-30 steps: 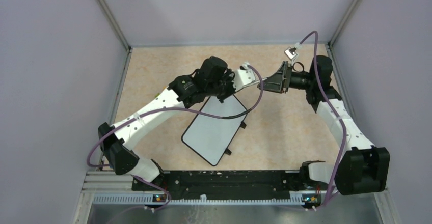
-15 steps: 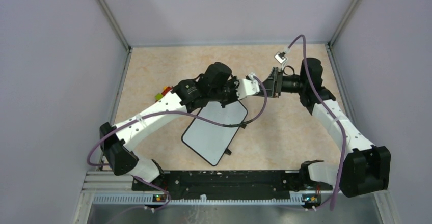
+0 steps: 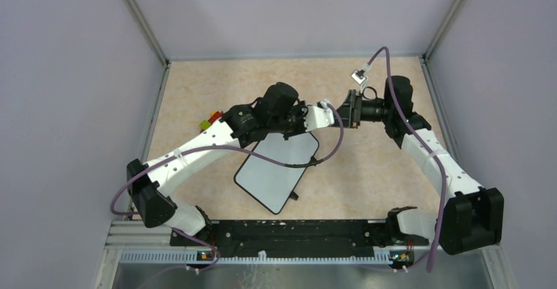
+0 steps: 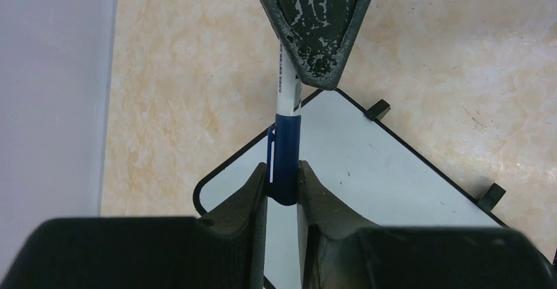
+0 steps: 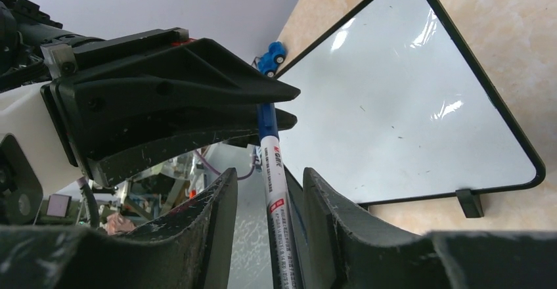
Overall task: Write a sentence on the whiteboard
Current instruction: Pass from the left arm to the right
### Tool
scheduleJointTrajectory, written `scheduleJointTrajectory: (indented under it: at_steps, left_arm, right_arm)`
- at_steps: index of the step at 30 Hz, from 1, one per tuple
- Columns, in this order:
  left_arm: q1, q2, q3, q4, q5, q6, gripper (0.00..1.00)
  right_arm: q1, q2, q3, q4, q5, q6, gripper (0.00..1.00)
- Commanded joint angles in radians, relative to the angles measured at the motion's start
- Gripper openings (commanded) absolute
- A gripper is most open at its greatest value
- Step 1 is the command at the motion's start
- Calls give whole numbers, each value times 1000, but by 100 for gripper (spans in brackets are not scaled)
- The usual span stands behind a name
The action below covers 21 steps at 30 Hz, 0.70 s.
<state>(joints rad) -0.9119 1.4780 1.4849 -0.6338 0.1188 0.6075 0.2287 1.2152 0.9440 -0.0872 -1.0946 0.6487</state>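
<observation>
Nearest the arm bases, on the tabletop (image 3: 374, 171), the whiteboard (image 3: 272, 174) lies flat and askew between the two arms, its small feet along the right-hand edge. We find no sentence on it, only bare white and some glare. Just beyond, above the board's far corner, the two arms meet tip to tip on one marker (image 4: 287, 98). Our left claw (image 4: 284, 171) is clamped narrow on the dark blue cap (image 4: 286, 148), pads pressed to either side of it. Our right claw (image 5: 269, 174) has the white barrel running down between its fingers. They stand close about it, yet the wrist view shows daylight on both sides, so it is not gripping yet. A second ago these claws were already close together at the marker, the right one open wider. Since then the right arm has edged in and the left arm has shifted a little, which has also uncovered some small red and green pieces (image 3: 210, 118) farther left on the tabletop. We read this as the uncapping step: once each claw grips one end, pulling straight apart along the marker's length should free the cap. Writing has not begun, so nearly all of the task lies ahead, and a skewed pull could drag the marker out of the looser claw.
</observation>
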Motion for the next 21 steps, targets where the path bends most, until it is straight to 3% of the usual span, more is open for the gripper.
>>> scheduleJointTrajectory:
  at_steps: [1, 9, 21]
  left_arm:
    - [-12, -46, -23, 44, 4, 30, 1]
    - [-12, -61, -48, 57, -31, 57, 1]
    - [-16, -51, -32, 52, 5, 92, 1]
  right_arm:
    - [14, -22, 34, -9, -11, -31, 41]
    - [23, -24, 9, 37, -26, 1, 41]
    - [41, -13, 14, 14, -20, -25, 30]
